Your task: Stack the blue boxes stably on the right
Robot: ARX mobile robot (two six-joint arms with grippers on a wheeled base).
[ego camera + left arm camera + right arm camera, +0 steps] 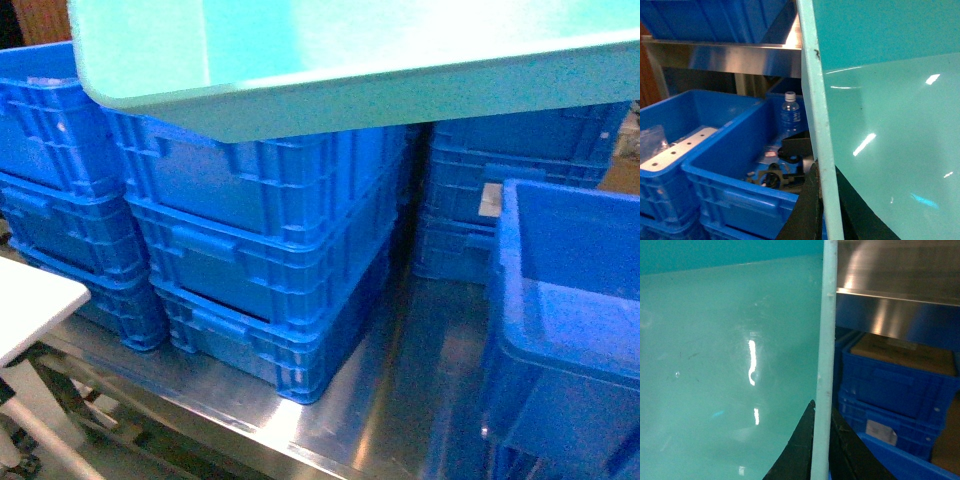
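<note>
One pale turquoise blue box (350,60) hangs high and close to the head camera, filling the top of that view, above the ribbed crates. My left gripper (826,200) is shut on its rim, one black finger on each side of the wall (890,125). My right gripper (821,440) is shut on the opposite rim in the same way, with the tub's inside (730,365) to its left. Neither gripper shows in the head view. A smooth-walled blue box (570,300) stands open at the right on the steel table.
Stacks of royal-blue ribbed crates (270,240) crowd the steel table (400,380) at left and behind. A white table corner (30,300) sits at far left. Below the left gripper is a crate holding a water bottle (790,115) and black parts. A steel shelf edge (895,297) runs above more crates.
</note>
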